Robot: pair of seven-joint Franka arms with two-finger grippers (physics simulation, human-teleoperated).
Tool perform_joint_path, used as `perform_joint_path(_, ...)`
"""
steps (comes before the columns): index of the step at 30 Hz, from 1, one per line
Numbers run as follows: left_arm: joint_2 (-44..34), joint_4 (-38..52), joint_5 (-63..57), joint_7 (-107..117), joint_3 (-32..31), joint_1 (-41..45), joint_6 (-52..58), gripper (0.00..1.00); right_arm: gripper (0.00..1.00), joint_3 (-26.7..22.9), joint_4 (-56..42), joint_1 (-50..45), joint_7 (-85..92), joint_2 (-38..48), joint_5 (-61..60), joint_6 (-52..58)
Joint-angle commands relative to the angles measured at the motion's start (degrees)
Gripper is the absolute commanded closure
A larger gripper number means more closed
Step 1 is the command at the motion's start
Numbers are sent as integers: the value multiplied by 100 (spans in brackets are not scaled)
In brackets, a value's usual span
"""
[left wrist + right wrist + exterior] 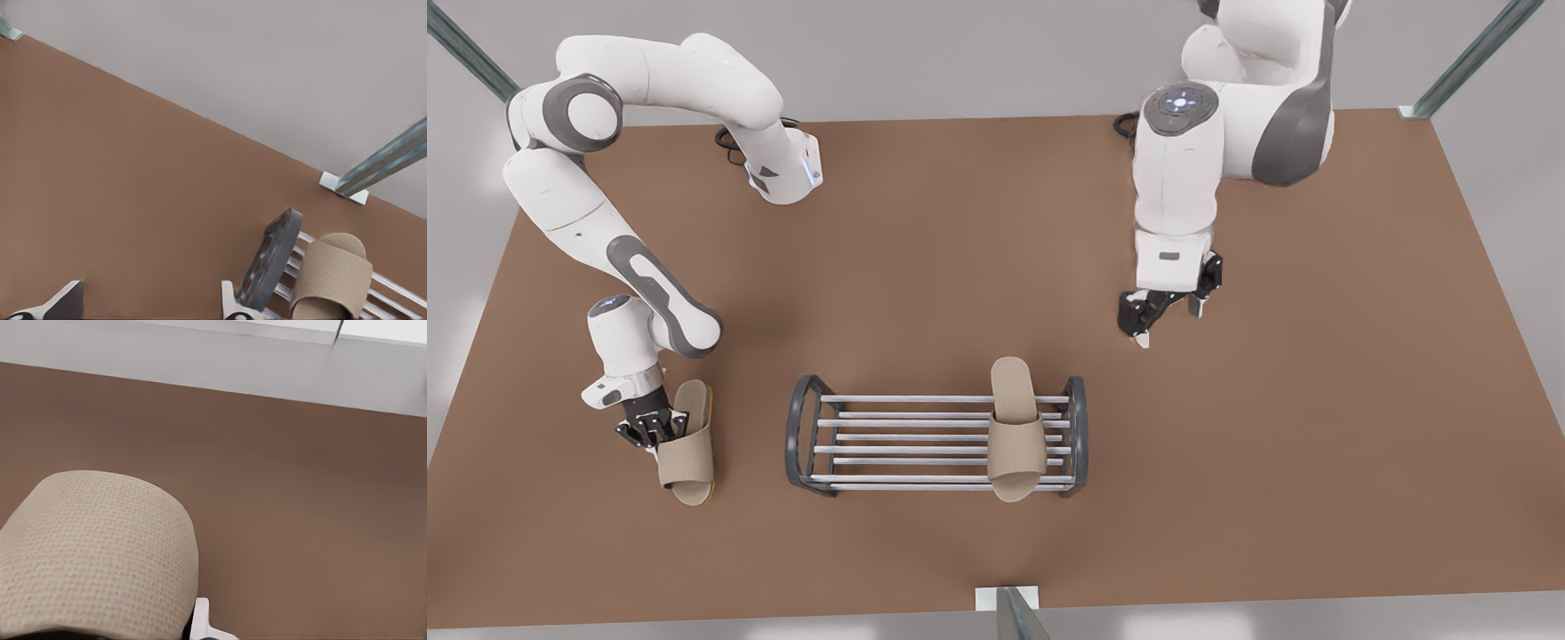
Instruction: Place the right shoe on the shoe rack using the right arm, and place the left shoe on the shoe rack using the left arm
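The low shoe rack with dark grey rounded end frames and silver horizontal bars stands on the brown tabletop near the front view's lower middle. 1 beige open-toe fabric slipper, the left shoe, lies across the bars at the rack's end toward the front view's right, its heel sticking out past the far bar. The left claw hangs above bare tabletop beyond that end of the rack, well apart from the slipper, with its 2 fingers spread and nothing between them. The other beige fabric slipper, the right shoe, sits just beside the rack's opposite end frame, on the front view's left. The right claw is at that slipper's wide strap, apparently clamped on the strap's edge, though its fingers are largely hidden by fabric. Nothing lies between this slipper and the rack.
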State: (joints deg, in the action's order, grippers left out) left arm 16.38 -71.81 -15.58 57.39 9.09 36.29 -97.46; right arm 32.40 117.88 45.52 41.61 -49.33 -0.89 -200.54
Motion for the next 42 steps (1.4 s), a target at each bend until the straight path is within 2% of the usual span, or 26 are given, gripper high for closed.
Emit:
perform_joint_path(1,-65,9,283,-3348,-4,-157,1502,0,79,12,-2,19,-417,11,-17,6)
perform_joint_path(7,-267,-26,292,-3480,-31,-192,1564,0,79,65,-2,-8,-1005,213,-17,76)
perform_joint_path(9,-346,0,740,-4245,-13,-667,1634,0,79,65,-2,10,-1313,617,-17,788)
perform_joint_path(11,-443,-53,766,-4271,-30,-720,1634,0,79,73,-2,-34,-1647,837,-17,1095)
perform_joint_path(12,-443,0,959,-4973,-22,-895,1634,0,79,82,-2,-43,-1849,1021,-17,1342)
perform_joint_path(13,-443,-44,1714,-5317,-13,-1369,1643,0,79,161,-2,-43,-2042,1144,-17,1517)
perform_joint_path(15,-417,-9,1865,-6240,-4,-1678,1669,0,79,188,-11,-113,-2323,1513,-17,1992)
perform_joint_path(16,-215,18,1996,-6188,-1358,-3219,1687,0,79,205,-2,-140,-2552,1768,-17,2335)
perform_joint_path(17,-222,-26,1646,-6065,-1674,-3322,1704,0,79,293,-2,-131,-2719,2022,-17,2677)
perform_joint_path(18,-863,-1008,1645,-6055,-1630,-3312,723,0,79,354,33,-140,-2974,2444,-17,3204)
perform_joint_path(22,-759,-958,1575,-6012,-1498,-3558,869,0,79,961,51,-96,-4362,3834,-17,4927)
perform_joint_path(25,-733,-993,1602,-5985,-1507,-3673,843,0,79,1453,-11,-122,-5337,4388,-17,5587)
perform_joint_path(27,-610,-949,1584,-5968,-1498,-3682,843,0,79,1822,-704,-166,-6067,4379,71,6526)
perform_joint_path(28,-496,-914,1593,-5836,-1507,-3673,834,0,79,1805,-1161,-499,-6462,4344,167,6992)
perform_joint_path(32,-417,-914,1584,-5801,-1507,-3655,465,0,79,1682,-3192,-2169,-8889,2938,2215,8619)
perform_joint_path(33,-417,-923,1584,-5801,-1507,-3673,465,0,79,1217,-3789,-3073,-9416,2578,2620,8997)
perform_joint_path(35,-425,-923,1584,-5801,-1507,-3682,465,0,79,-646,-4704,-5139,-9812,2217,2620,9278)
perform_joint_path(38,-416,-923,1575,-5801,-1498,-3664,447,0,79,-2413,-5803,-6775,-10058,1602,2620,9692)
perform_joint_path(39,-417,-923,1575,-5801,-1498,-3673,439,0,79,-2703,-5891,-6916,-10339,1435,2620,9718)
perform_joint_path(42,-408,-914,1575,-5801,-1498,-3664,421,0,79,-2853,-5926,-6925,-10559,1277,2629,9771)
